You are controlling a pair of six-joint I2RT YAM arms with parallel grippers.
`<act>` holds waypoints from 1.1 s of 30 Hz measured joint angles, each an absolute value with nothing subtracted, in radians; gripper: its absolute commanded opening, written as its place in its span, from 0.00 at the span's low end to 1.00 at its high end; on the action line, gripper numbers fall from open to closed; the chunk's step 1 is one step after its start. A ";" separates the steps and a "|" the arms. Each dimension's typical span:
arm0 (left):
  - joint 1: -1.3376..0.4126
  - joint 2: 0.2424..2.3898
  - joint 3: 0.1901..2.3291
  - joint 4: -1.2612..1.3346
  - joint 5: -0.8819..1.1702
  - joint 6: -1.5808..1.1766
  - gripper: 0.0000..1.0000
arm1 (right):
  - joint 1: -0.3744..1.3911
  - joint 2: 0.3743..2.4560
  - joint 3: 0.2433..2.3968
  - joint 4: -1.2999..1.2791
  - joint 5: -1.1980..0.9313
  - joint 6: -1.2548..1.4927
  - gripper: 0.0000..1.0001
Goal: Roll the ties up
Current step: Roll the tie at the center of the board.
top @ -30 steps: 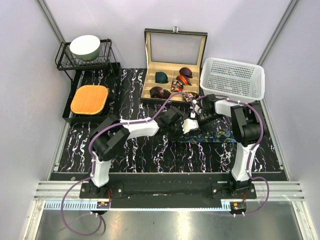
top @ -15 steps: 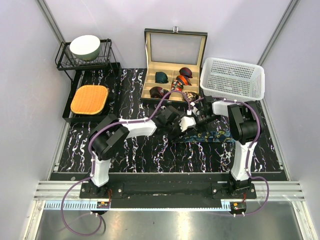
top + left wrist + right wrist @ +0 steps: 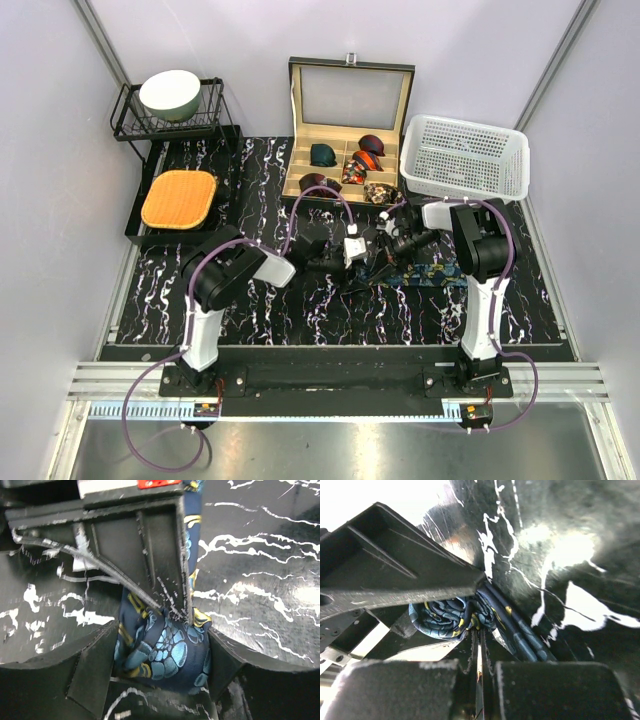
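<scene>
Backing leftward since the earlier frame, the left gripper (image 3: 162,666) has its jaws apart around the navy tie (image 3: 432,273), whose coil is part-wound. The right gripper (image 3: 480,676) pinches the coil's core, and the tail lies flat rightward. One tie unfinished, I judge; roughly six coiled ties (image 3: 322,154) sit in the box (image 3: 293,130).

Navy tie (image 3: 428,272) with teal-and-gold pattern, partly rolled, on dark marbled worktop (image 3: 300,305). Left end wound into small loose coil (image 3: 165,652), spiral layers showing in right wrist view (image 3: 445,615). Unrolled remainder lies flat as narrow strip running right from coil. Other ties coiled in compartments of open box (image 3: 350,95) at rear of worktop: green tie (image 3: 323,154), maroon tie (image 3: 372,143), red-orange tie (image 3: 368,160), dark red tie (image 3: 313,183).
</scene>
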State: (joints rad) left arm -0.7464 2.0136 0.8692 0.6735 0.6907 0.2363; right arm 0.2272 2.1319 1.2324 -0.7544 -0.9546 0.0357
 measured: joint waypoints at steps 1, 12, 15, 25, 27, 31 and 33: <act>-0.746 2.026 0.870 0.699 0.702 0.237 0.58 | 0.225 2.134 1.235 -0.761 -0.953 0.029 0.00; -0.755 2.013 0.921 0.571 0.695 0.346 0.16 | 0.188 2.159 1.297 -0.837 -0.961 -0.013 0.17; -0.758 1.992 0.921 0.524 0.673 0.355 0.12 | 0.182 2.157 1.308 -0.865 -0.959 -0.033 0.26; -0.758 1.975 0.941 0.453 0.606 0.237 0.17 | 0.131 2.112 1.285 -0.881 -0.823 -0.024 0.32; -0.761 1.971 0.946 0.437 0.590 0.226 0.17 | 0.131 2.116 1.290 -0.886 -0.809 -0.012 0.32; -0.771 1.938 0.950 0.369 0.529 0.208 0.18 | 0.136 2.140 1.321 -0.908 -0.802 0.010 0.33; -0.782 1.920 0.951 0.329 0.492 0.213 0.18 | 0.142 2.149 1.333 -0.915 -0.802 0.017 0.33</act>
State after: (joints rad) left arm -0.7822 1.9198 0.9508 0.3294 0.4915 0.2127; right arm 0.1417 2.1487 1.3334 -0.9146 -0.8024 0.0166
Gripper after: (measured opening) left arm 0.364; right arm 0.319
